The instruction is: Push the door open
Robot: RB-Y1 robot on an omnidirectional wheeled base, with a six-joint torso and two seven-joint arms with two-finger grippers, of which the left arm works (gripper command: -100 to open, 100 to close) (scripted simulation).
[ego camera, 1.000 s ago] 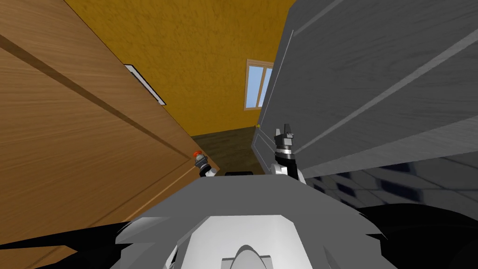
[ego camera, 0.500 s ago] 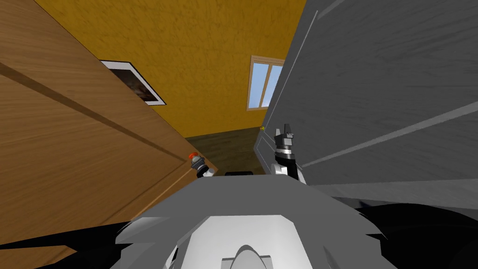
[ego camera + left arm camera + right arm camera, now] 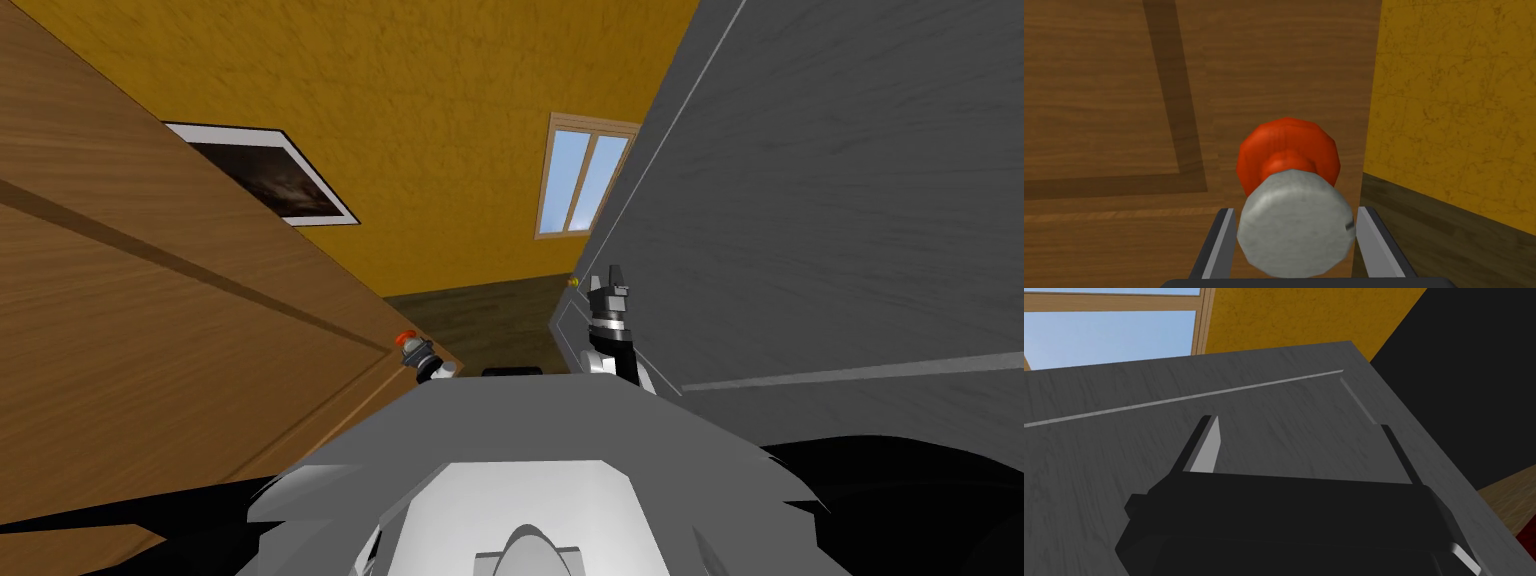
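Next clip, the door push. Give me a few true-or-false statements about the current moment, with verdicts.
1. The left gripper is closed on the grey door knob of the wooden door. True.
2. The right gripper grips a handle. False: its fingers are open and hold nothing, in front of the grey door.
3. The knob's base is blue. False: it is orange-red.
4. A window is set in the yellow wall. True.

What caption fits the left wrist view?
Left gripper, jaws shut on the grey door knob with orange-red base, on the brown door beside a yellow wall.
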